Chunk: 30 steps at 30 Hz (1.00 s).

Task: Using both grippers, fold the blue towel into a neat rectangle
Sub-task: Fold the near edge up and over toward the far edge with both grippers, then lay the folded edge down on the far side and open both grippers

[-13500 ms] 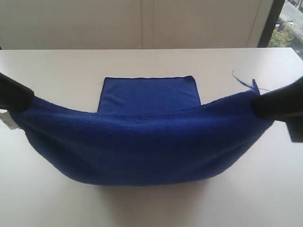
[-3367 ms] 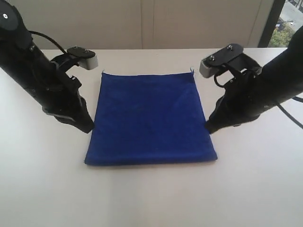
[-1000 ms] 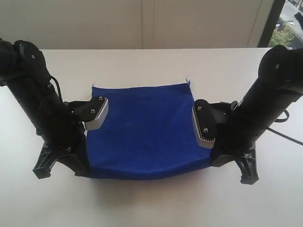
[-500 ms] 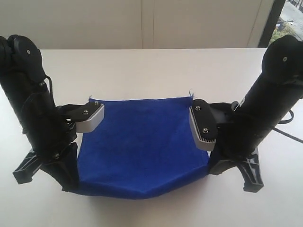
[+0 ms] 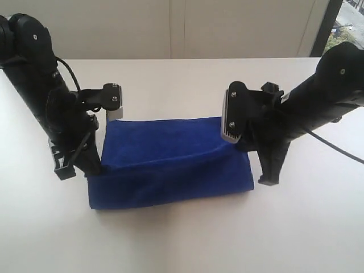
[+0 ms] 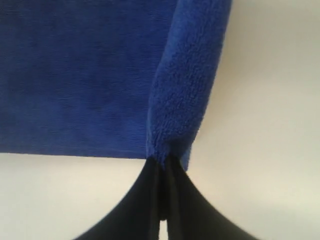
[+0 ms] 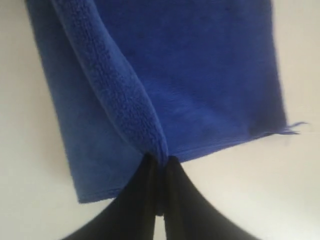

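Royal-blue soft microfibre towel (image 5: 170, 165), half-folded, lower centre of the exterior view. Your matte black left gripper (image 6: 162, 161) and right gripper (image 7: 161, 159) each pinch a bunched edge; expect light, limp cloth, so hold corners

Your left arm (image 5: 31, 62) and right arm (image 5: 333, 94) are matte black, with screwed grey brackets (image 5: 230, 119), black cables (image 5: 335, 152) and narrow black tools (image 6: 161, 170).
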Each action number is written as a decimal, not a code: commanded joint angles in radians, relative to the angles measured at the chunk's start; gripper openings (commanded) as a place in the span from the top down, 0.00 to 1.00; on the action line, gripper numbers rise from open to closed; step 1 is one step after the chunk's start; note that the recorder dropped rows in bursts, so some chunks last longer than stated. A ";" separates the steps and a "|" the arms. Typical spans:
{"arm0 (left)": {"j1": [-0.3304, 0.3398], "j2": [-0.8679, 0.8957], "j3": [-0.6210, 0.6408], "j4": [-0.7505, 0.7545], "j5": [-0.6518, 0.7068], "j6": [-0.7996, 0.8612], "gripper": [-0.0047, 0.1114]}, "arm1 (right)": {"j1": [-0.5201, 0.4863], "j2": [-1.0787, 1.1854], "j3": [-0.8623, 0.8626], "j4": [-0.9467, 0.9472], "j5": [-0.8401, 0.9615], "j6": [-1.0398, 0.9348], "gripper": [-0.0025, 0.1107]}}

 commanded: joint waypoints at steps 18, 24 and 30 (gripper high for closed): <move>0.001 -0.008 -0.042 0.079 -0.537 -0.042 0.96 | 0.000 0.150 -0.034 0.006 -0.561 0.031 0.95; 0.029 0.038 -0.042 0.081 -0.556 -0.072 0.96 | 0.000 0.226 -0.061 0.008 -0.627 0.035 0.95; 0.047 0.103 -0.042 0.081 -0.588 -0.072 0.96 | 0.000 0.289 -0.070 0.008 -0.708 0.071 0.95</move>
